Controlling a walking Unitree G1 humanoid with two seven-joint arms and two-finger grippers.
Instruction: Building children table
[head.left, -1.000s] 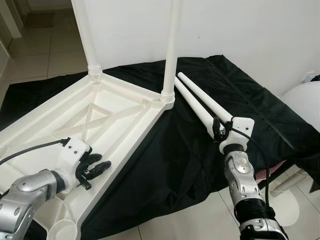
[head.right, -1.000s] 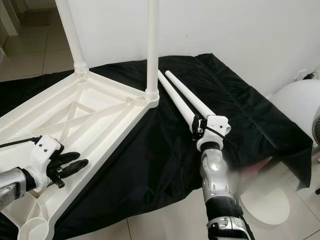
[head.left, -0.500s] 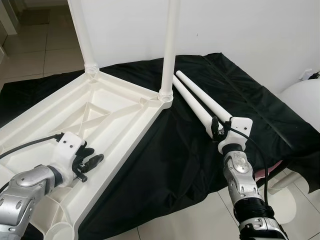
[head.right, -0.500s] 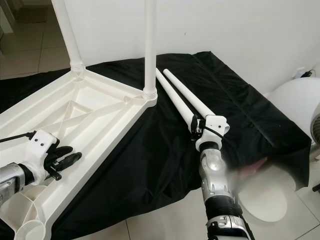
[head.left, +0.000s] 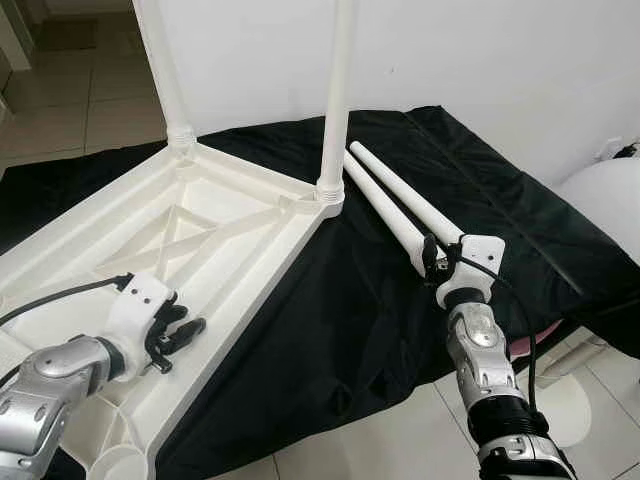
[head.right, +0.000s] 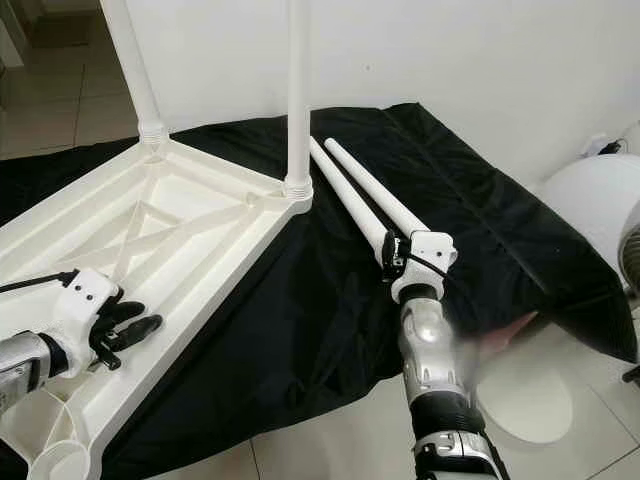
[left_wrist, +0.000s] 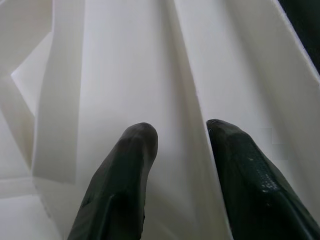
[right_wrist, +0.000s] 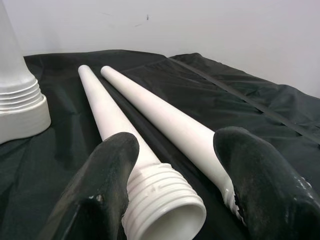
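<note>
The 2 upright legs (head.left: 334, 100) run off the top edge.

No text, label, brand, number or sign can be read anywhere.

- left arm comes in low from the near left, wrist bent inward, left gripper (head.left: 178, 330) with its 2 fingers (left_wrist: 125, 165) spread apart
- right arm stretches straight forward, right gripper (right_wrist: 175, 165) fingers (right_wrist: 255, 170) apart too, pointing away from the body
</note>
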